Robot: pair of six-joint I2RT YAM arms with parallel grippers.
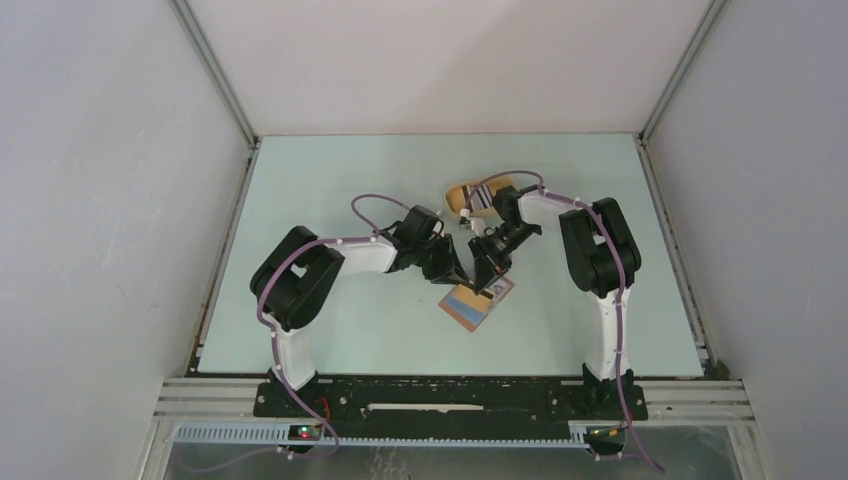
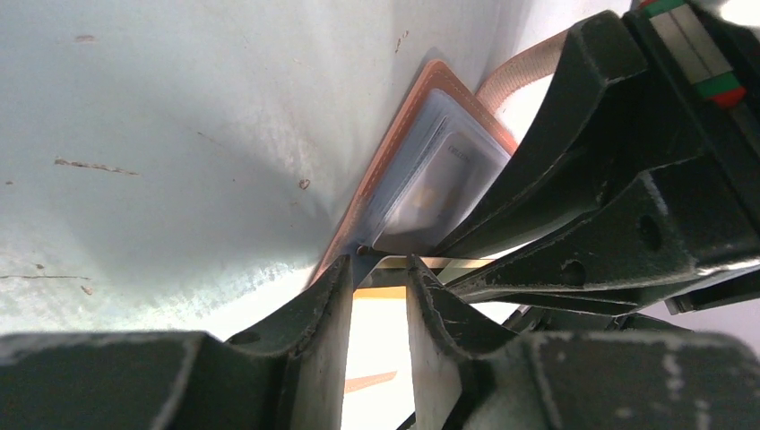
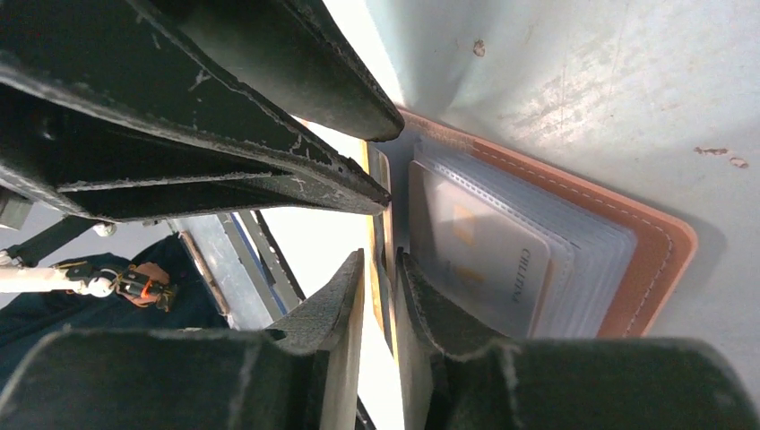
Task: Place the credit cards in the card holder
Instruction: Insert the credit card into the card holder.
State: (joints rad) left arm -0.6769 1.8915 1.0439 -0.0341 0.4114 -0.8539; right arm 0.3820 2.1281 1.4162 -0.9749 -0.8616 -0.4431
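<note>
The right gripper (image 3: 381, 269) is slightly parted around a credit card's edge at the open card holder (image 1: 478, 303), lying at frame centre; the left gripper (image 2: 381, 278) stands parted, apparently empty. The card looks light, stiff and slick: grip its flat faces near one end.

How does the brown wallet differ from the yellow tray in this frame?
The wallet is reddish-brown and rectangular; the tray is yellow and rounded. The wallet lies open mid-table, clear sleeves showing; the tray sits farther back, partly hidden by the right arm. Both rest on the table.
</note>
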